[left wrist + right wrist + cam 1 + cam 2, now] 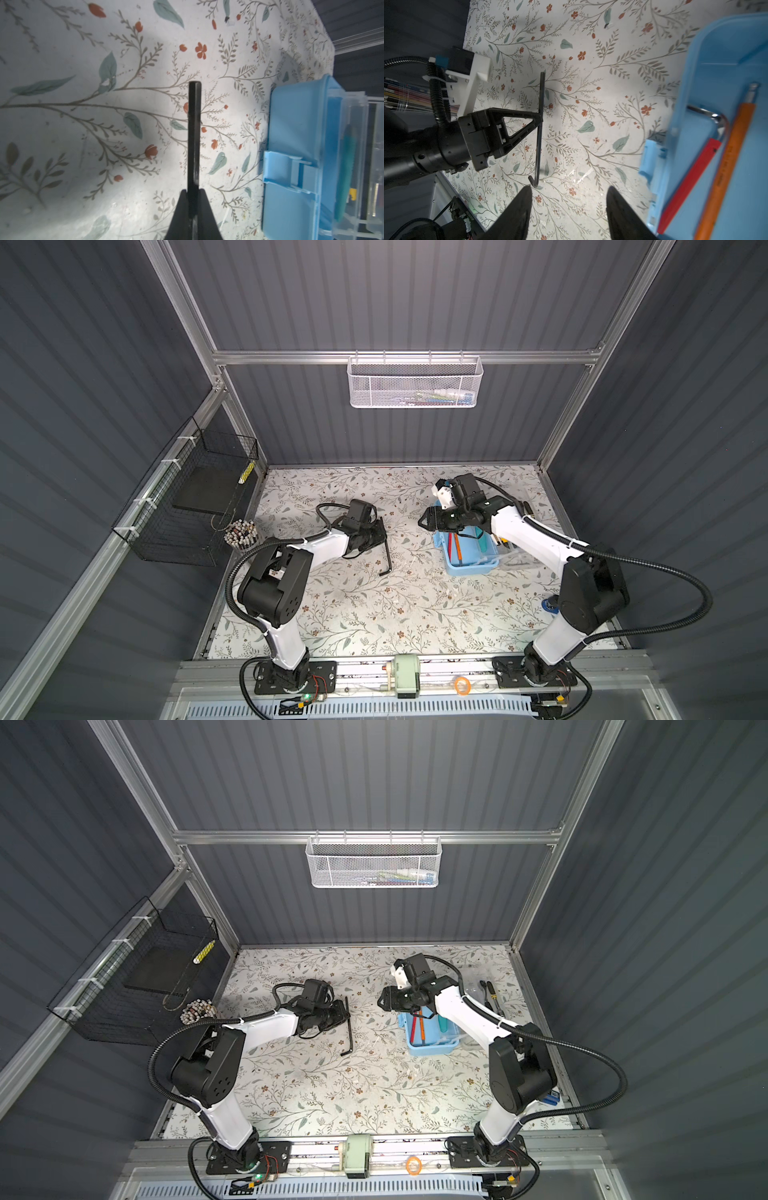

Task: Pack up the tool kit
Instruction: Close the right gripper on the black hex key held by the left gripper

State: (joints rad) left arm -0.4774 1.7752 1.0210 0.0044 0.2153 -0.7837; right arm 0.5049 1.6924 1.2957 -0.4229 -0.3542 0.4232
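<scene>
Left gripper (pixel 385 537) clamped on hex key (pixel 389 558), mid-frame in both top views. Blue box (pixel 469 570) sits right of it, well apart. Right gripper (pixel 569 207) half-spread, empty. Lift clear of bench (pixel 374 614), keep the key level, lower it lengthwise into the box.

The light-blue box (pixel 469 569) sits upright and open on the right half of the table, with its clear lid (pixel 519 560) swung out on its right side. Inside lie a red bar (pixel 689 182), an orange-handled tool (pixel 726 166) and a bent chrome key (pixel 708 113). The black hex key (pixel 389 559), L-shaped, is left of the box and apart from it, its long arm pinched in the left gripper (pixel 194 193), its short leg at the near end
</scene>
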